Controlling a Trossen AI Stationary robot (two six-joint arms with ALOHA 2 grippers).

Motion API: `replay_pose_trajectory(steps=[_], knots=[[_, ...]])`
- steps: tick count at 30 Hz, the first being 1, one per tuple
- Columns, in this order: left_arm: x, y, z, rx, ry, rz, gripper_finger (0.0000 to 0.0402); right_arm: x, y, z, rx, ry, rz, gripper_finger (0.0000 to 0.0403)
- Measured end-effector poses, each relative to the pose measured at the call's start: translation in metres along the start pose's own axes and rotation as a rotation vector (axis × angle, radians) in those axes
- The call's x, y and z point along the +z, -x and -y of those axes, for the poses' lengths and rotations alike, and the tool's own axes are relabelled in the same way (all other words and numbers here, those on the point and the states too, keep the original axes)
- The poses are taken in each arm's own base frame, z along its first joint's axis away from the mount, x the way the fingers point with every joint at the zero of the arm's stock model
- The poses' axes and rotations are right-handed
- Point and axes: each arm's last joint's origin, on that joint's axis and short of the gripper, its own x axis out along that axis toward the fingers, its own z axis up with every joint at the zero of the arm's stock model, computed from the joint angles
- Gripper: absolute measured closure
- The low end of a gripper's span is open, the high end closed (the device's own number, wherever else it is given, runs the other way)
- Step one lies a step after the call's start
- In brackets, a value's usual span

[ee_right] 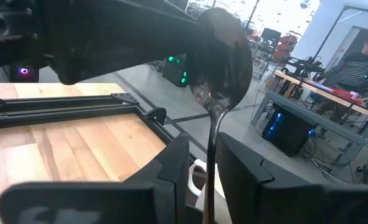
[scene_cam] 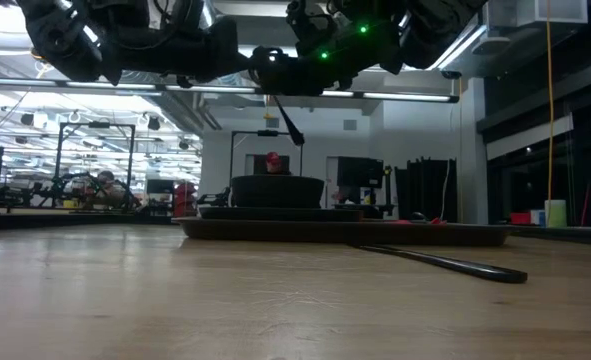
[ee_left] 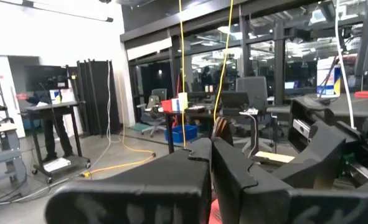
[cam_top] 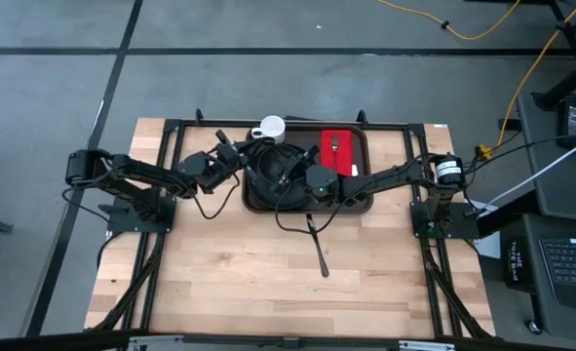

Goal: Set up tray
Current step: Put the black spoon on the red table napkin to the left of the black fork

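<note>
Two arms meet over the tray at the far middle of the counter [cam_top: 268,292].

From the left, we see the left pincer [cam_top: 251,148] reaching in over the tray's left part, its fingers [ee_left: 190,180] shut on a dark spoon. Just beyond it a white mug [cam_top: 270,128] stands in the tray, just within its far rim. The tray [cam_top: 362,146] lies flat, carrying a round black plate [cam_top: 278,156] on its left half and a red napkin [cam_top: 338,153] with a fork [cam_top: 334,144] on its right half. The right pincer [cam_top: 289,176] hangs over the plate, part open around the handle of the same spoon [ee_right: 224,56]. A dark knife [cam_top: 317,246] lies on the bare wood nearer us, apart from the tray.
</note>
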Motion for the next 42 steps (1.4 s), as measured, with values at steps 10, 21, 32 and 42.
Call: replay_pose_trajectory(steps=[10, 21, 32, 42], knots=[[0.0002, 0.0011, 0.0026, -0.015, 0.002, 0.002, 0.0400, -0.0008, -0.0001, -0.0001, 0.001, 0.010, -0.007, 0.0324], [0.0015, 0.0028, 0.0060, -0.028, 0.008, 0.008, 0.0400, -0.0011, -0.0002, 0.0000, 0.001, 0.012, -0.009, 0.0324], [0.0014, 0.0028, 0.0059, -0.025, 0.024, 0.007, 0.0400, -0.0013, -0.0002, 0.0009, -0.029, 0.008, -0.016, 0.0352], [0.0014, 0.0028, 0.0059, -0.028, 0.007, 0.008, 0.0400, -0.0013, -0.0003, 0.0011, -0.033, 0.007, -0.016, 0.0387]])
